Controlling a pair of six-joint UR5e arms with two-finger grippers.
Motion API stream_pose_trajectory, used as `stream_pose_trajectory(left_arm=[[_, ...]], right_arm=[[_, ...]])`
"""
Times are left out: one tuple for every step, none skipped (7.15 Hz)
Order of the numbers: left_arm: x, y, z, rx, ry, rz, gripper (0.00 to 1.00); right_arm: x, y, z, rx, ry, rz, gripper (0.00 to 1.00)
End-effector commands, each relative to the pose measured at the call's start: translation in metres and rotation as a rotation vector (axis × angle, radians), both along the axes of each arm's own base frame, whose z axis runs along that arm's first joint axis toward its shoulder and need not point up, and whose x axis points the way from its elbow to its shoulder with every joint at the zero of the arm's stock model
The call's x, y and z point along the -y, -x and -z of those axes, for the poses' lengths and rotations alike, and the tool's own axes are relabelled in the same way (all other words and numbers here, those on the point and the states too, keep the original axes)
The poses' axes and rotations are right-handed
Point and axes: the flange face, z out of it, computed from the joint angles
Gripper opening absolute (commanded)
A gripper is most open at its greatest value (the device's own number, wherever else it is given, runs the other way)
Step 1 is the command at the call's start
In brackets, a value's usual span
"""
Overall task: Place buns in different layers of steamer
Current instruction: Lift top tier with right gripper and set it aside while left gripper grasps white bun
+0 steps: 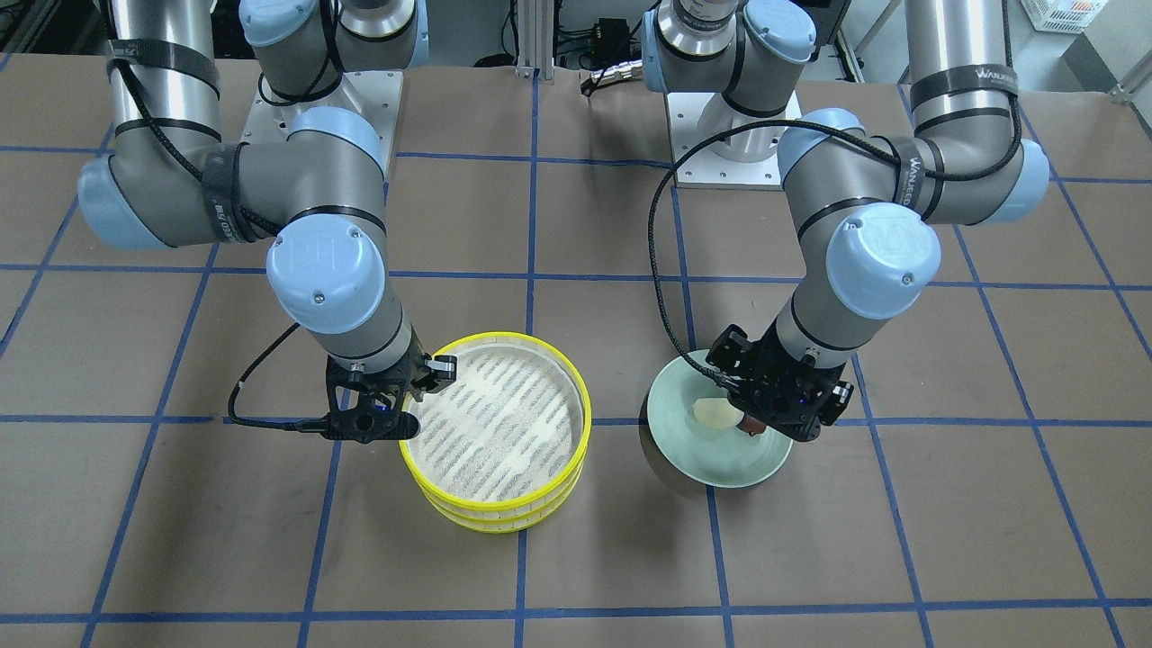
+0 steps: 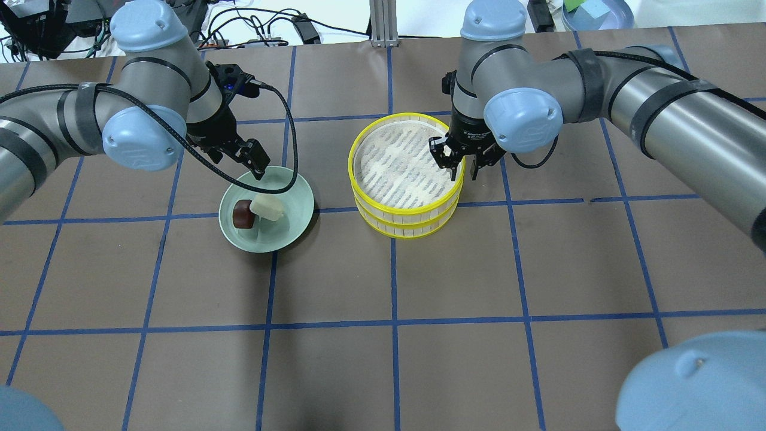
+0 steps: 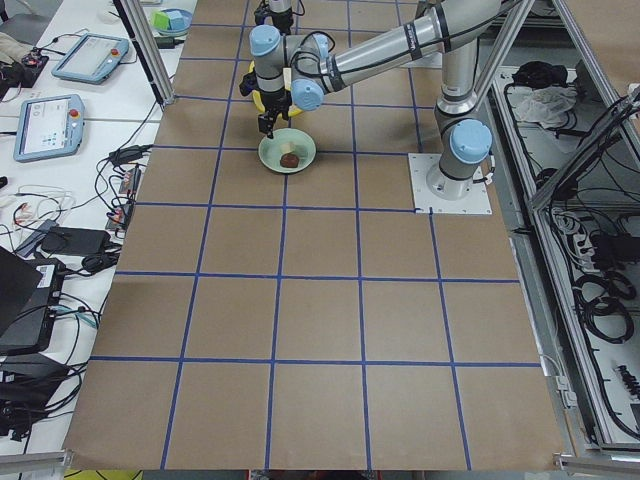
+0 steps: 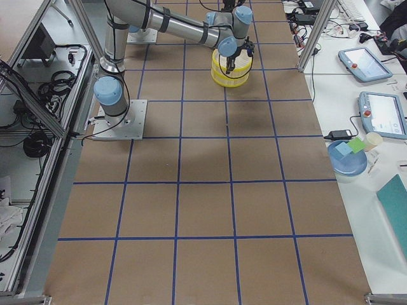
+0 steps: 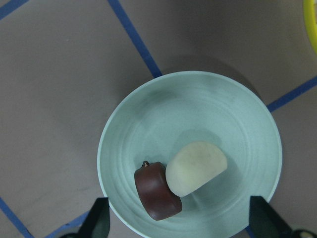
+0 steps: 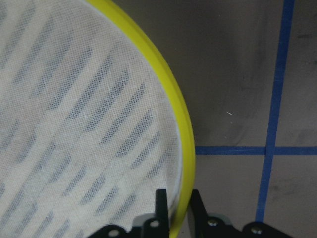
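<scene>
Starting at your left tool [image 5: 181,223]: it hangs spread wide over the pale green plate [image 5: 148,114] with nothing in its grip, one black fingertip at each bottom corner of the wrist view. Straight beneath it lie both buns, the cream bun [image 5: 196,167] near the middle of the gap and the brown bun [image 5: 156,191] pressed against its side, toward one fingertip. Watch that: the pair sits nearly along the line the fingers close on, so I'd judge a straight drop-and-squeeze risks catching both. A twist of the wrist or a shift onto one bun looks wise. Over to your right tool [image 6: 177,208]: it is narrowed down astride the yellow rim of the steamer [image 2: 412,209], one finger inside and one outside, and by my read it is pinching the top tray. That tray's striped floor is bare, and it covers the lower one. The steamer stands on the bench [image 2: 383,359] apart from the plate, on the robot's right of it, so your left arm is nearer the buns.
</scene>
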Motion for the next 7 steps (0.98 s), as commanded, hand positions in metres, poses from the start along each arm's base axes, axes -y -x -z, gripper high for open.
stream_pose_trajectory(left_arm=[[0.004,0.000,0.026,-0.015,-0.046,0.220,1.00],[0.005,0.000,0.042,-0.021,-0.070,0.245,1.00],[0.007,0.000,0.059,-0.027,-0.097,0.249,1.00],[0.008,0.002,0.069,-0.037,-0.115,0.258,1.00],[0.007,0.003,0.075,-0.043,-0.128,0.263,1.00],[0.004,0.007,0.077,-0.046,-0.137,0.270,1.00],[-0.001,0.011,0.082,-0.046,-0.151,0.278,0.99]], right_arm=[[0.001,0.004,-0.006,-0.011,0.013,0.000,0.00],[0.003,0.006,-0.016,-0.011,0.030,0.006,0.00],[0.004,0.011,-0.044,-0.006,0.072,0.017,0.00],[0.000,0.028,-0.069,-0.004,0.080,0.042,0.00],[-0.003,0.049,-0.087,-0.002,0.081,0.063,0.00],[-0.009,0.074,-0.105,-0.008,0.078,0.063,0.00],[-0.016,0.112,-0.119,-0.009,0.044,0.014,0.00]])
